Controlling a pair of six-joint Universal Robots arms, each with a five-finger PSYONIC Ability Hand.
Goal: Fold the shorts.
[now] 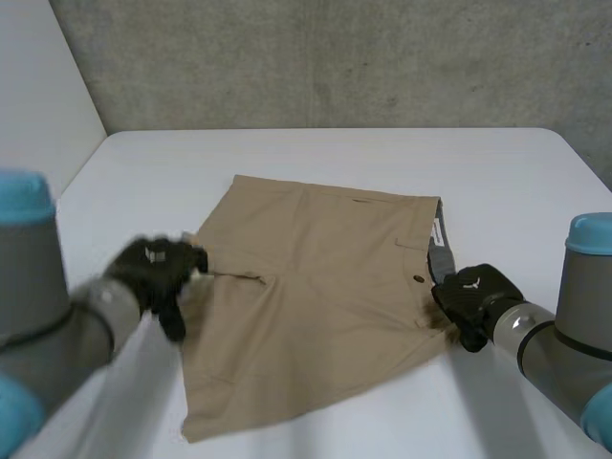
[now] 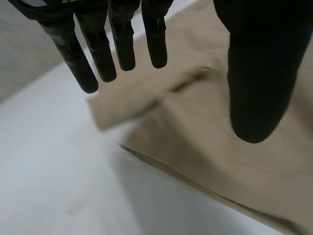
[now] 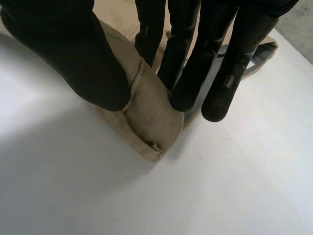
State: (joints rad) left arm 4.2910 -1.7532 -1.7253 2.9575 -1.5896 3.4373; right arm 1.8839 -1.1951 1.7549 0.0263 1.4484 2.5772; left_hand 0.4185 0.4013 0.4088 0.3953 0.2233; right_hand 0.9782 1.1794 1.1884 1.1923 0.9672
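Right hand (image 3: 73, 54): closed on the shorts (image 3: 151, 117). Thumb on one side, fingers on the other, with a bunched fold of tan cloth pinched between them. The fold bulges out below the thumb, its stitched hem edge showing and sitting on the desk (image 3: 220, 196). In the head view this hand is at the shorts' right edge, near the end of the waistband (image 1: 438, 251). It covers that corner, so I can't make out the corner's shape.

Left hand (image 2: 259, 73): open, fingers straight and spread, thumb well apart, holding nothing. It's over the shorts' left edge, near the notch where the two legs meet. It's blurred in the head view and hides part of that edge. Can't tell if the fingertips touch the cloth.

The shorts are otherwise spread flat mid-desk, legs toward the robot's left and waistband toward its right. The cloth is a tan woven twill, matte, with a few soft creases. A grey lining shows inside the waistband, with a small white label (image 1: 433, 229) there (print unreadable) and a dark button (image 1: 418, 279) just inside it.

The desk is white and smooth. A rough grey concrete wall (image 1: 335, 57) stands behind it. Both arms are cut off at the side edges of the head view.
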